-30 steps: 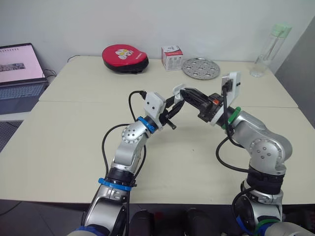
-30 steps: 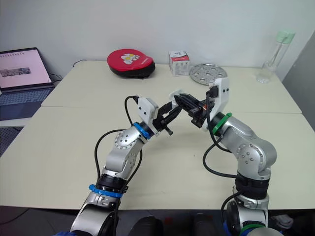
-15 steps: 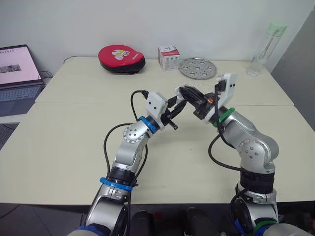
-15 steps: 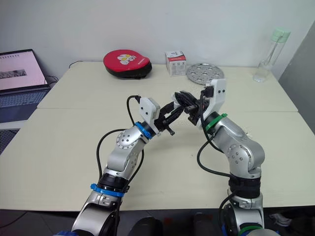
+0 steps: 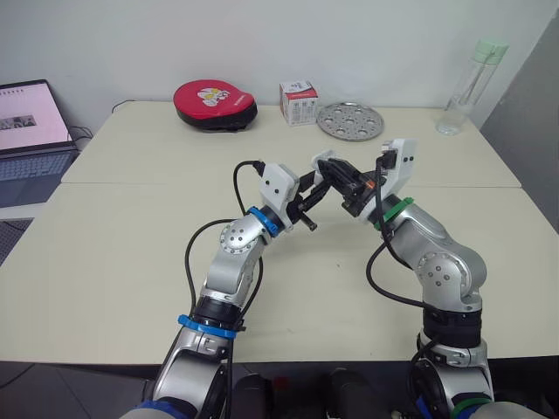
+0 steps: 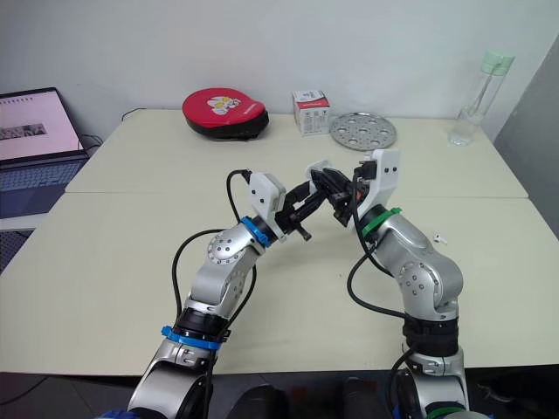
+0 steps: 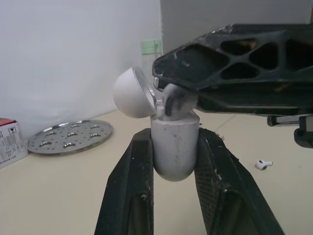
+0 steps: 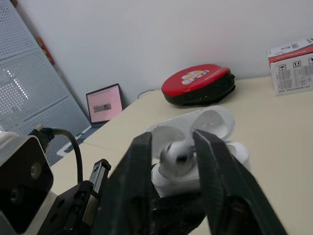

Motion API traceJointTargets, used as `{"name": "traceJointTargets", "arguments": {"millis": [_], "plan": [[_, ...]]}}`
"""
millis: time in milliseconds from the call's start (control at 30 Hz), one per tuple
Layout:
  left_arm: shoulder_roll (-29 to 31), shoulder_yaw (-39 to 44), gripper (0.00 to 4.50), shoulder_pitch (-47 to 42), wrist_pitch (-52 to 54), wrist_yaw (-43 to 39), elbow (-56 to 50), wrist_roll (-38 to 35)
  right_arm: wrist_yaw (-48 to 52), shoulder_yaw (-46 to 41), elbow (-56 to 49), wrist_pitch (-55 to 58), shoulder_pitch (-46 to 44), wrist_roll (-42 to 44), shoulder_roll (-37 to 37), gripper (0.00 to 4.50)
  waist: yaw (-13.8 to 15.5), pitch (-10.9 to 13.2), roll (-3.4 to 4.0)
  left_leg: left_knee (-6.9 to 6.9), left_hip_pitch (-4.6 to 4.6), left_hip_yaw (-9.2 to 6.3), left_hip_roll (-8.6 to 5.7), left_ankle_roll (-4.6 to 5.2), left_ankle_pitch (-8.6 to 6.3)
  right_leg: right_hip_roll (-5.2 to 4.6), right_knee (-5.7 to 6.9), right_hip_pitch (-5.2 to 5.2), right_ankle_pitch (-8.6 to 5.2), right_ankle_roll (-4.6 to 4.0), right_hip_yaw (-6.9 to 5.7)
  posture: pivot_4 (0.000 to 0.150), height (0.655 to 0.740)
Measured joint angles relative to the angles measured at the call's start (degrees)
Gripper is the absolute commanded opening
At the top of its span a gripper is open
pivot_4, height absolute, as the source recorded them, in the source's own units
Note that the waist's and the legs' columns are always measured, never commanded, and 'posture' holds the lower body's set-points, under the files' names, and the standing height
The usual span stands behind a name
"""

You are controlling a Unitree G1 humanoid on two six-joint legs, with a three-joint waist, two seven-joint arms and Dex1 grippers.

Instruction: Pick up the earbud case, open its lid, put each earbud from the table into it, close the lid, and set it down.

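Earbud case (image 7: 173, 156) sits tight between the two fingers of my left gripper (image 7: 174, 142), held up over the middle of the table (image 5: 131, 244), with its lid (image 7: 132, 93) flipped open. My right gripper (image 8: 173, 147) has come in closer than a second ago. It pinches one earbud (image 8: 177, 156) right at the case's mouth, so I think the first one is almost in. The other earbud (image 6: 439, 236) lies on my right, away from the edge. There is lots of bare table below. The plate (image 5: 351, 120) and box (image 5: 297, 102) are far back.
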Motion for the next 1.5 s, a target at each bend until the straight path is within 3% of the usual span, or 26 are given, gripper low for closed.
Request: {"name": "traceJointTargets", "arguments": {"millis": [133,233,367,433,567,667,800,967,1300,1500], "plan": [[0.0,0.1,0.75,0.0,0.1,-0.1,-0.1,0.0,-1.7,-2.7,0.8,0.4,0.0,3.4,1.6,2.29,0.0,0.0,0.00,0.00,-0.01,0.00,0.00,0.00,0.00,0.00,-0.01,0.00,0.00,0.00,0.00,0.150,0.7400],[0.2,0.1,0.75,0.0,0.1,-0.2,-0.3,0.0,-3.6,-9.4,3.4,2.4,-2.3,11.5,1.2,2.29,0.0,0.0,0.00,0.00,-0.02,0.01,-0.02,0.00,0.00,-0.01,-0.02,0.00,0.01,0.00,0.01,0.150,0.7400],[1.5,0.2,0.75,0.8,0.1,-0.8,-0.3,0.0,-2.6,-17.1,7.4,5.4,-7.4,19.6,-10.3,2.29,0.1,0.0,0.01,-0.05,-0.03,0.03,-0.06,0.02,-0.01,-0.05,-0.10,0.01,0.00,-0.01,0.02,0.150,0.7400],[2.1,0.3,0.75,1.4,0.1,-1.3,-0.3,0.0,1.7,-16.1,10.7,5.4,-6.9,16.8,-18.9,2.29,0.1,0.0,0.01,-0.11,-0.03,0.04,-0.06,0.03,-0.02,-0.05,-0.15,0.01,0.00,-0.01,0.03,0.150,0.7400],[2.7,0.5,0.75,1.7,0.2,-1.6,-0.3,0.0,20.0,-2.8,21.7,-4.4,-0.9,0.6,-39.9,2.29,0.2,0.0,0.01,-0.13,-0.03,0.07,-0.10,0.07,-0.04,-0.03,-0.19,0.00,-0.15,0.22,0.07,0.150,0.7400],[3.1,0.7,0.75,1.8,0.2,-1.8,-0.4,0.0,32.1,4.3,34.1,-16.2,1.3,-9.6,-45.2,2.29,-0.1,0.1,-0.01,-0.12,0.04,0.19,-0.07,0.07,-0.04,0.02,-0.16,-0.01,-0.18,0.28,0.21,0.150,0.7400],[2.9,0.2,0.75,1.9,0.2,-2.5,-0.5,0.0,42.0,9.2,48.7,-27.4,-0.7,-18.1,-47.0,2.29,-0.5,0.1,-0.01,-0.10,0.14,0.26,0.00,0.07,-0.03,0.08,-0.09,-0.01,-0.19,0.29,0.27,0.150,0.7400],[2.9,0.1,0.75,2.2,0.3,-2.5,-1.2,0.0,46.7,10.5,61.2,-35.0,-6.9,-23.8,-45.7,2.29,-0.5,0.1,-0.01,-0.10,0.13,0.26,0.01,0.06,-0.03,0.09,-0.10,-0.01,-0.14,0.21,0.27,0.150,0.7400],[3.2,-0.3,0.75,2.3,0.5,-2.5,-2.0,0.0,45.7,11.0,79.6,-42.3,-14.6,-32.3,-41.6,2.29,-0.1,0.1,-0.01,-0.07,0.11,0.31,-0.04,0.05,-0.02,0.00,-0.10,-0.01,-0.04,0.03,0.30,0.150,0.7400],[3.3,-0.3,0.75,2.3,0.7,-2.5,-2.7,0.0,44.2,10.9,84.7,-43.3,-16.8,-34.7,-40.3,2.29,-0.1,0.1,0.00,-0.07,0.12,0.31,-0.03,0.04,-0.02,0.00,-0.09,-0.01,-0.03,0.03,0.31,0.150,0.7400]]}}
